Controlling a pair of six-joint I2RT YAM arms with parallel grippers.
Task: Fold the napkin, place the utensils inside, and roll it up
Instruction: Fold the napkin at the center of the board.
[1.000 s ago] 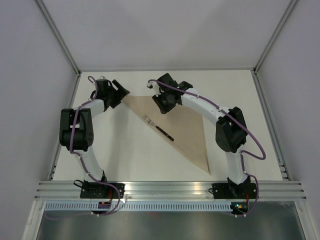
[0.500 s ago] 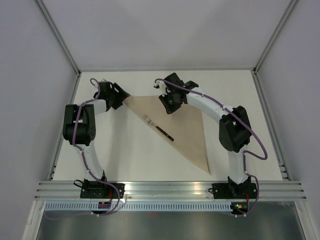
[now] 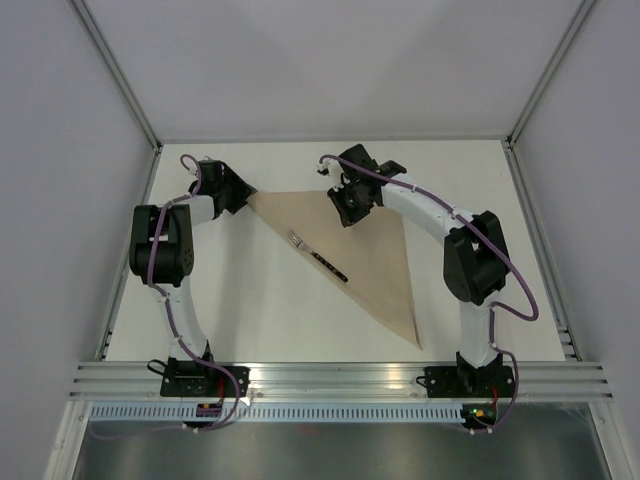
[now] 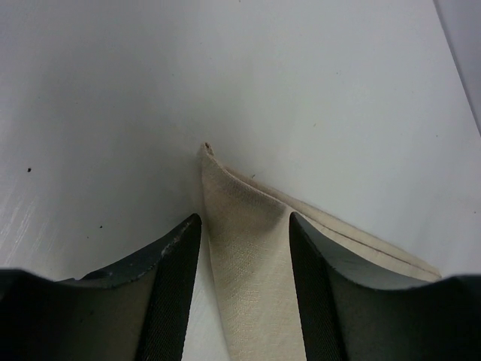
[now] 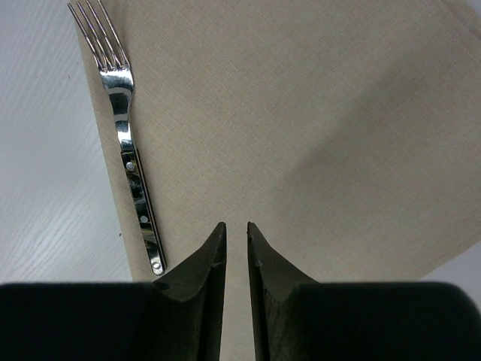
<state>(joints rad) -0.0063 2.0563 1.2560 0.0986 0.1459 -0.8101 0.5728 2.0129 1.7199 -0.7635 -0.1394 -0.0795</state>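
Left gripper [image 4: 245, 218] sits half open astride the napkin [image 4: 248, 301] corner; right gripper [image 5: 235, 226], open a slit and empty, hovers over napkin beside fork [image 5: 124, 128]

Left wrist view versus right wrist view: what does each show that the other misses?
Only left wrist: a pointed, layered corner of the napkin between the spread fingers of the left pincer. Only right wrist: the fork lying along the napkin's edge, and the right pincer, fingers nearly together, above flat cloth. Both: beige napkin on the white table.
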